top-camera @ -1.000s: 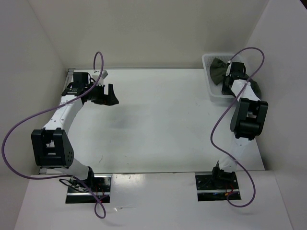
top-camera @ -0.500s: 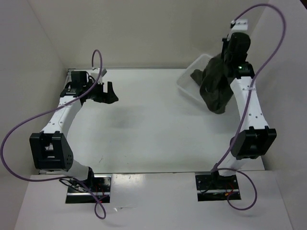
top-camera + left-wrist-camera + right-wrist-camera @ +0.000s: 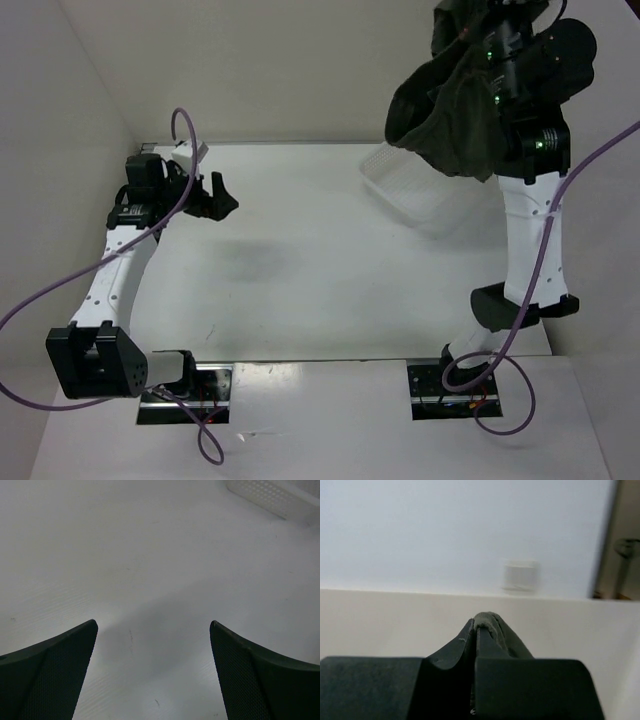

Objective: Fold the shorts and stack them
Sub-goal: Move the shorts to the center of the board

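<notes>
White table [image 3: 300, 270] lies under the left gripper [image 3: 214, 196], whose jaws are spread wide and hold nothing. Further right the basket [image 3: 405, 190] looks tilted and blurred. Above it the right gripper [image 3: 477, 622] pinches the shorts [image 3: 455, 120], which hang bunched in the air.

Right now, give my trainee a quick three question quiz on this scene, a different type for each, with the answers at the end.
1. True or false: the right gripper is shut on the shorts.
2. Where are the shorts? A: hanging in the air, off the table. B: folded flat on the table. C: lying inside the basket.
3. Short answer: which gripper stands open with nothing between its fingers?

Key: 1 true. 2 A. 3 the left gripper.
</notes>
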Robot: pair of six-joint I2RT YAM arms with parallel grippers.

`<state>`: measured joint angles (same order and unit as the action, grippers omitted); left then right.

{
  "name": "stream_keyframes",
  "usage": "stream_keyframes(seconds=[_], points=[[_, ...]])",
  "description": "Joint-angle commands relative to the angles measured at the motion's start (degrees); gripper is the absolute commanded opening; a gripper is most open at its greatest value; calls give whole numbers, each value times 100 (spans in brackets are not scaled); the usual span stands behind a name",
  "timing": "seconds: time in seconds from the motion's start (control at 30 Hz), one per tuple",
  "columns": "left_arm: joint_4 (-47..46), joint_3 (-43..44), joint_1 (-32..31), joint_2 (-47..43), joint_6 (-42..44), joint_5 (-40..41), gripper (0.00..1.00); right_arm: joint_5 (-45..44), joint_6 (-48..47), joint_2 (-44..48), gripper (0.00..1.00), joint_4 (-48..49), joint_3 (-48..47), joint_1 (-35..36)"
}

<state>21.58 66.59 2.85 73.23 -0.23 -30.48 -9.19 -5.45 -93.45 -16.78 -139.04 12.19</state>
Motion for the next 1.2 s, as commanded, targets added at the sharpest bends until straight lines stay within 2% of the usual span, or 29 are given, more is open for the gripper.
stream_keyframes(seconds=[0.0,0.1,0.23,0.33,0.4,0.5,0.6,0.63,0.7,0.73,0.8,0.83,0.9,0.93,0.97,1.0,1.03,1.07,1.13,1.17], points=[[-242,-119,302,-239,23,-168,99,1146,430,-532,0,-98,-859,362],[-295,-172,505,-467,23,-169,99,1340,493,-1191,0,-37,-1791,1021],[-401,-295,1120,-853,23,-169,99,1876,642,-2087,0,131,-3081,2047],[-401,-514,1488,-1169,23,-169,99,2122,650,-2387,0,-132,-3540,2568],[-401,-655,1630,-1311,23,-107,99,2421,791,-2388,0,-439,-3542,2570],[-401,-735,1859,-1470,23,6,99,2133,643,-2388,0,-1114,-3350,2570],[-401,-788,2043,-1610,23,164,99,2158,423,-2135,0,-1599,-2631,2570],[-401,-840,2044,-1610,23,165,99,2289,361,-2012,0,-1784,-1949,2570],[-401,-901,2097,-1610,23,340,99,2832,81,-1714,0,-2013,-1252,2570],[-401,-902,2097,-1662,23,402,99,2974,19,-1599,0,-2170,-465,2570],[-322,-1024,2097,-1724,23,508,99,3256,-253,-1179,0,-2234,417,2570],[-321,-1025,2097,-1812,23,508,99,3327,-333,-1002,2,-2234,1422,2570],[-129,-1156,2097,-1917,23,631,99,3327,-569,-615,2,-2041,2499,2622],[-67,-1209,2097,-2031,23,701,99,3188,-823,-213,8,-1936,3549,2622],[90,-1297,2097,-2084,23,701,99,3108,-895,-43,16,-1752,4021,2675],[161,-1297,2097,-2189,23,701,99,3108,-948,97,34,-1750,4443,2675],[223,-1402,2097,-2190,23,701,99,3108,-1158,342,58,-1750,5143,2675],[276,-1542,2097,-2277,23,701,99,3021,-1160,458,76,-1672,5437,2675],[276,-1683,2097,-2331,23,701,99,2845,-1160,608,83,-1514,6002,2605],[276,-1745,2097,-2331,23,701,99,2713,-1081,609,83,-1417,6081,2553]])
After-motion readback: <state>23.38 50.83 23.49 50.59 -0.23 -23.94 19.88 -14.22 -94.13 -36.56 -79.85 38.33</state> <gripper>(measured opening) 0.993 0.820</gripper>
